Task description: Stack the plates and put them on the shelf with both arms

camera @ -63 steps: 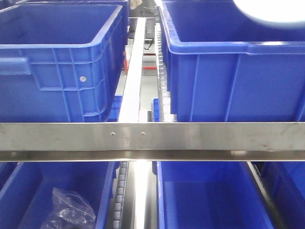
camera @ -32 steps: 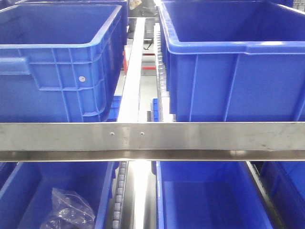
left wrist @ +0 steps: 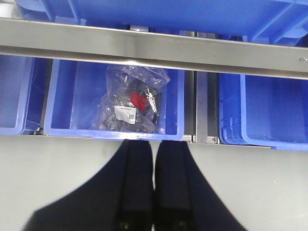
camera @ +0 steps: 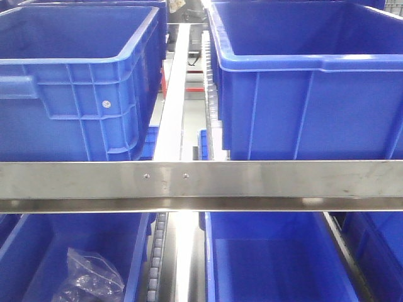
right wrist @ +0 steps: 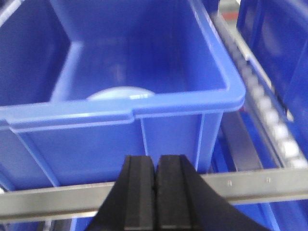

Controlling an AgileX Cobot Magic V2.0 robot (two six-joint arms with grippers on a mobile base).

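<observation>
The pale rim of the plates (right wrist: pixel 120 92) shows inside a blue crate (right wrist: pixel 159 130) on the shelf, low against the crate's near wall. I cannot tell whether one or two lie there. My right gripper (right wrist: pixel 156 158) is shut and holds nothing, just outside that crate's front wall and above the shelf's steel rail (right wrist: pixel 269 185). My left gripper (left wrist: pixel 155 142) is also shut and holds nothing. It hangs over a pale floor in front of the lower tier. No plate and no arm appears in the front view.
The steel front rail (camera: pixel 252 182) crosses the front view, with two large blue crates (camera: pixel 75 82) (camera: pixel 302 107) above it and more below. A lower crate holds a clear plastic bag of dark parts (left wrist: pixel 131 101). Roller tracks (right wrist: pixel 269 115) run beside the crates.
A blurred white shape at the top right of the front view about two seconds ago has gone from that view. The view has shifted very slightly.
</observation>
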